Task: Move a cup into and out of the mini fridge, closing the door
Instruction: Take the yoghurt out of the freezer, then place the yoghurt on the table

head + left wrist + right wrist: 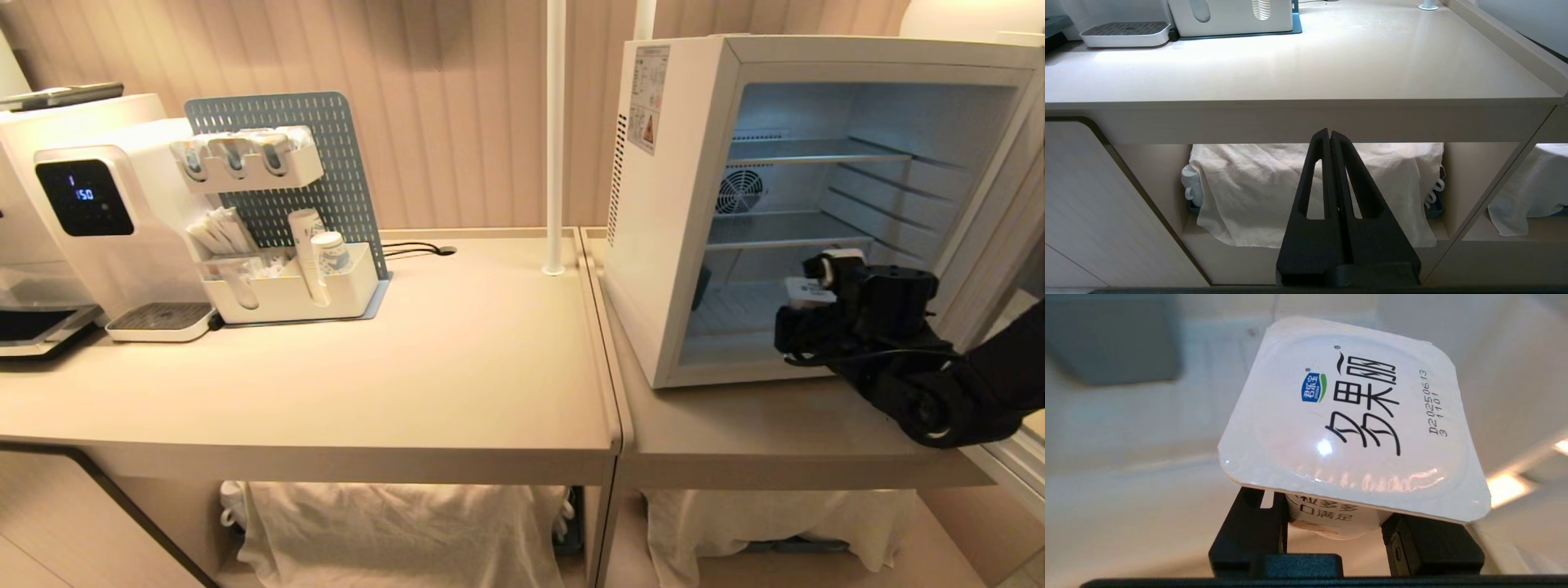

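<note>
My right claw (804, 306) grips the cup (1347, 428) by its body, the open mini fridge (665, 204) just ahead.

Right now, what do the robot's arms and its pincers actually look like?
Both are matte black. The right arm is chunky, with a round joint housing, thin black cables looped along it and a white sticker near the right gripper. The left gripper has two long tapering fingers, each with a slot-shaped cut-out, rising from a wide base.
</note>
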